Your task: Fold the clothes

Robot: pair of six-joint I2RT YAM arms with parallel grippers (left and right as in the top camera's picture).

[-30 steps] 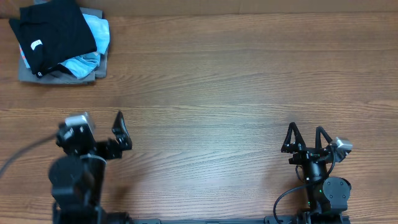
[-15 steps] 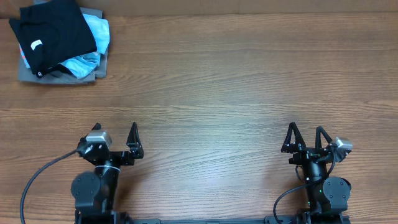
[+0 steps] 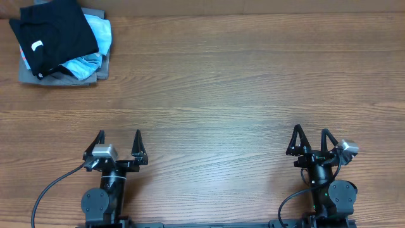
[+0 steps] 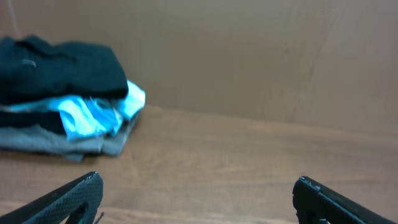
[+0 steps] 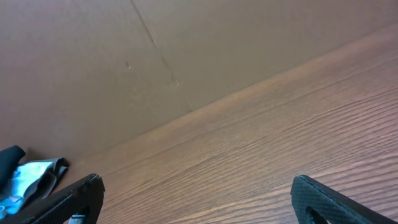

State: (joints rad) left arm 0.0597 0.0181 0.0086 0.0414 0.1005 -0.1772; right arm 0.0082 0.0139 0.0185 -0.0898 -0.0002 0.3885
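The black T-shirt (image 3: 54, 33) lies folded on top of a pile at the table's far left corner, its small white label showing. It also shows in the left wrist view (image 4: 59, 68) at the upper left. My left gripper (image 3: 119, 137) is open and empty near the front edge at the left, far from the pile; its fingertips frame bare wood in the left wrist view (image 4: 196, 186). My right gripper (image 3: 310, 135) is open and empty near the front edge at the right, over bare wood in the right wrist view (image 5: 196, 186).
Under the black T-shirt lie a light blue shirt (image 3: 96, 38) and a grey folded garment (image 3: 60, 77). The wooden table (image 3: 228, 82) stretches between the pile and the arms. A brown cardboard wall (image 4: 249, 56) stands behind the table.
My left arm has drawn back toward the front edge and turned straight, its open fingers now pointing away from me. The right arm and the pile have not moved.
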